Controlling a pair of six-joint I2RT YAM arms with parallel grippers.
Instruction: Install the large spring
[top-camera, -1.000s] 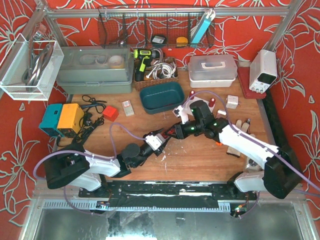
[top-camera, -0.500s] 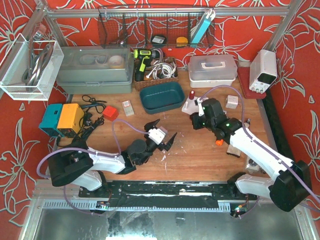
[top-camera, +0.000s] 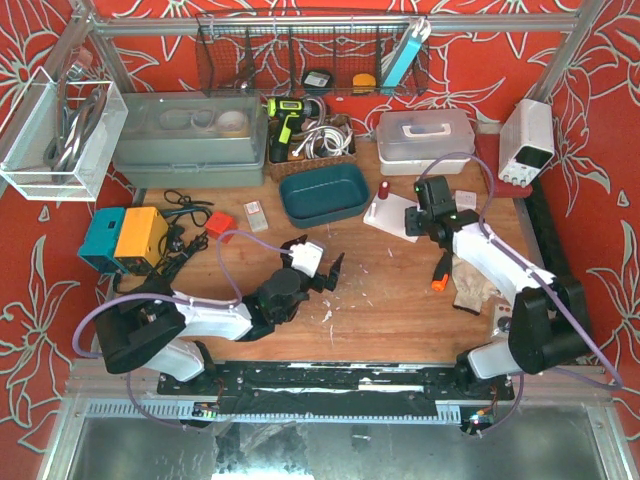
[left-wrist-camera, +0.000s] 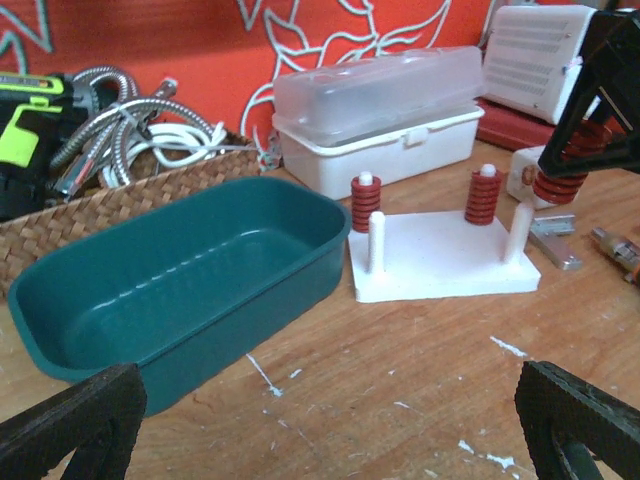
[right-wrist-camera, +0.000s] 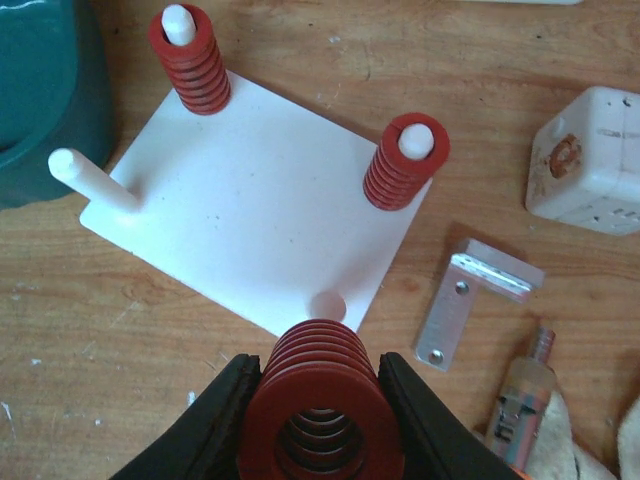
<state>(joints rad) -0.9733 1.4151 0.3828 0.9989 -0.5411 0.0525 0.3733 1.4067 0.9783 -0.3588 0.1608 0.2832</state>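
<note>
Right gripper (right-wrist-camera: 320, 420) jaws clamped on large spring (right-wrist-camera: 318, 365), bottom centre of wrist view, close by bare peg (right-wrist-camera: 328, 302) at white base (right-wrist-camera: 250, 215) lower edge. Left gripper (top-camera: 318, 262) jaws wide open, empty. Risk: spring off-axis, catches peg tip, tips base or slips out.

Wooden table (top-camera: 380, 300) with teal tray (top-camera: 323, 194), white peg base (top-camera: 381, 216), perhaps a rag (top-camera: 470, 285).
</note>
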